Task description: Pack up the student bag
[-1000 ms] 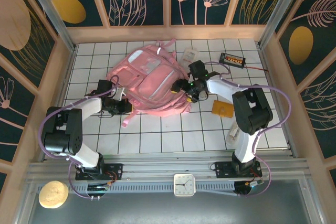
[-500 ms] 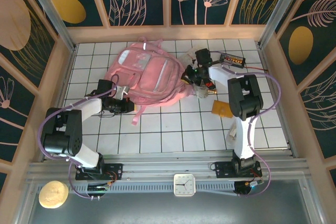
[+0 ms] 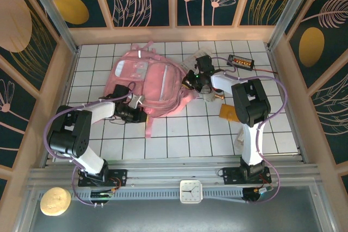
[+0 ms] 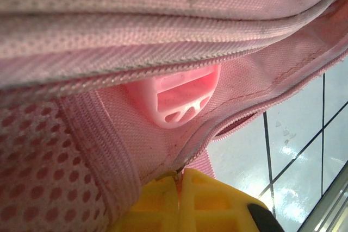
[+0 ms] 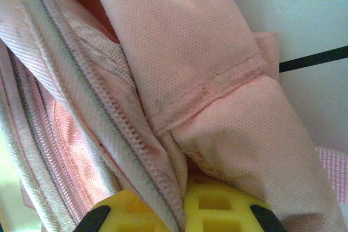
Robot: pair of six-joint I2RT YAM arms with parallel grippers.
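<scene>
The student bag [image 3: 149,80], a large pink backpack, lies flat at the back middle of the tiled table. My left gripper [image 3: 140,113] is at the bag's near edge, shut on it. In the left wrist view its yellow fingertips [image 4: 163,199] pinch the pink zipper seam [image 4: 217,129] just below a pink plastic buckle [image 4: 179,99]. My right gripper [image 3: 191,82] is at the bag's right edge, also shut. In the right wrist view the gripper [image 5: 180,198] clamps a fold of pink fabric [image 5: 179,74] beside a zipper line [image 5: 103,107].
Right of the bag lie a black device with orange keys [image 3: 240,61], an orange flat item [image 3: 229,112], a clear packet [image 3: 197,57] and a white object [image 3: 242,137]. A loose pink strap [image 3: 148,126] trails toward the near side. A white clock [image 3: 191,190] sits on the front rail.
The bag has slid left and turned. My right gripper moved back along the bag's right edge and closed on it. My left arm swung right and nearer with the bag's edge.
</scene>
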